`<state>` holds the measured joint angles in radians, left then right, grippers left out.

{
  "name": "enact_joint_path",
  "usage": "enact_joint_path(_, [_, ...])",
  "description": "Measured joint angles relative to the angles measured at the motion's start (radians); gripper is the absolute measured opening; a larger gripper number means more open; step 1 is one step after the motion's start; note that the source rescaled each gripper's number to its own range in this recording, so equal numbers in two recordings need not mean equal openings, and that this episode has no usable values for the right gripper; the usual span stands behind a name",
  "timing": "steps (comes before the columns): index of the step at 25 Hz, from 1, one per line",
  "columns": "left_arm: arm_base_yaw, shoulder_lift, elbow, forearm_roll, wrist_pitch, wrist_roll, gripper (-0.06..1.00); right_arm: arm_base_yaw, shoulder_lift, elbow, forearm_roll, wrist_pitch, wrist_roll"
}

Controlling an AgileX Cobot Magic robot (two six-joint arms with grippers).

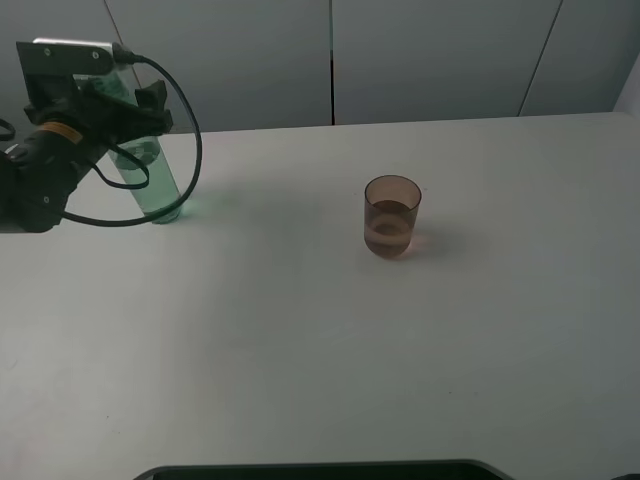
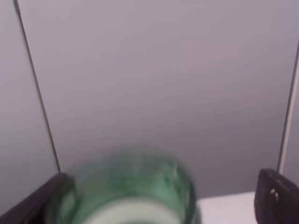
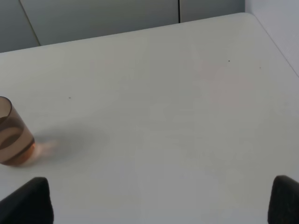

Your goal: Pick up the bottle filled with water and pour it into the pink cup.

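Note:
The green-tinted see-through bottle (image 1: 158, 185) stands upright at the far left of the white table (image 1: 300, 340). My left gripper (image 1: 135, 112) is at the bottle's upper part, with its fingers on either side. In the left wrist view the bottle (image 2: 131, 186) is blurred and sits close between the dark fingertips (image 2: 275, 191); a gap shows on one side, so the left gripper (image 2: 162, 189) is open. The pink cup (image 1: 391, 218) stands upright mid-table with some liquid in it. It also shows in the right wrist view (image 3: 11, 137). My right gripper (image 3: 159, 200) is open and empty, well away from the cup.
Grey wall panels (image 1: 430, 60) rise behind the table's back edge. A black cable (image 1: 190, 150) loops off the left arm beside the bottle. A dark object (image 1: 310, 470) lies along the front edge. The table's right edge (image 3: 280, 51) shows in the right wrist view.

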<state>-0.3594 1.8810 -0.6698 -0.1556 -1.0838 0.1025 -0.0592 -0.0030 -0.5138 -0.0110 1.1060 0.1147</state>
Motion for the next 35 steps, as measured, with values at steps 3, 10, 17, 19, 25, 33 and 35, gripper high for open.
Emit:
enact_joint_path(3, [0.0, -0.074, 0.0, 0.0, 0.058, 0.024, 0.98, 0.0, 0.0, 0.0, 0.0, 0.0, 0.0])
enact_joint_path(10, [0.01, -0.284, -0.079, -0.044, 0.505, 0.048, 0.98, 0.0, 0.0, 0.0, 0.0, 0.0, -0.002])
enact_joint_path(17, [0.157, -0.39, -0.38, -0.081, 1.28, 0.057, 0.98, 0.0, 0.0, 0.0, 0.0, 0.0, -0.002])
enact_joint_path(19, [0.214, -0.393, -0.458, -0.084, 1.476, 0.055, 0.99, 0.0, 0.0, 0.0, 0.0, 0.0, -0.002])
enact_joint_path(25, [0.35, -0.393, -0.611, 0.042, 2.01, -0.032, 0.99, 0.0, 0.0, 0.0, 0.0, 0.0, -0.002])
enact_joint_path(33, [0.369, -0.414, -0.602, 0.237, 2.291, -0.178, 0.99, 0.0, 0.0, 0.0, 0.0, 0.0, -0.002])
enact_joint_path(35, [0.369, -0.447, -0.566, 0.192, 2.296, -0.16, 0.99, 0.0, 0.0, 0.0, 0.0, 0.0, -0.002])
